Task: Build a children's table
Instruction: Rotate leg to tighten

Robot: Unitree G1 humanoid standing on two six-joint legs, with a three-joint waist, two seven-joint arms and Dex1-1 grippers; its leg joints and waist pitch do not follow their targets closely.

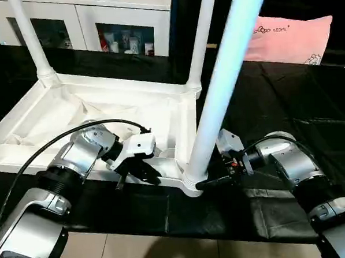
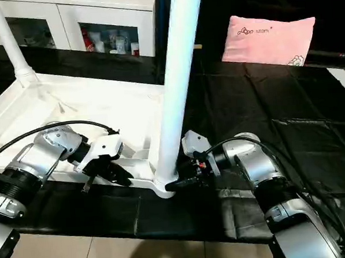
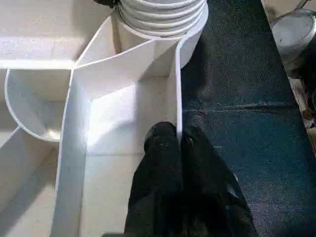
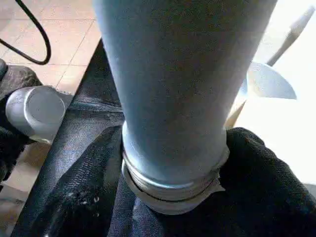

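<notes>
Black cloth carries the upturned table (image 1: 56, 112). Left pincer (image 1: 131, 169) pinches its near rim (image 3: 175, 98); right pincer (image 4: 173, 182) clamps the near-right leg (image 1: 217, 98) at its socket. Judgement: keep the leg upright, twist evenly, brace the rim.

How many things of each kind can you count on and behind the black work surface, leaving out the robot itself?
White plastic rectangular tabletop, lying upside down: 1
Long white tapered round legs standing in its corner sockets: 3
Pink pillow: 1
White glass-door cabinet: 1
Total: 6
</notes>
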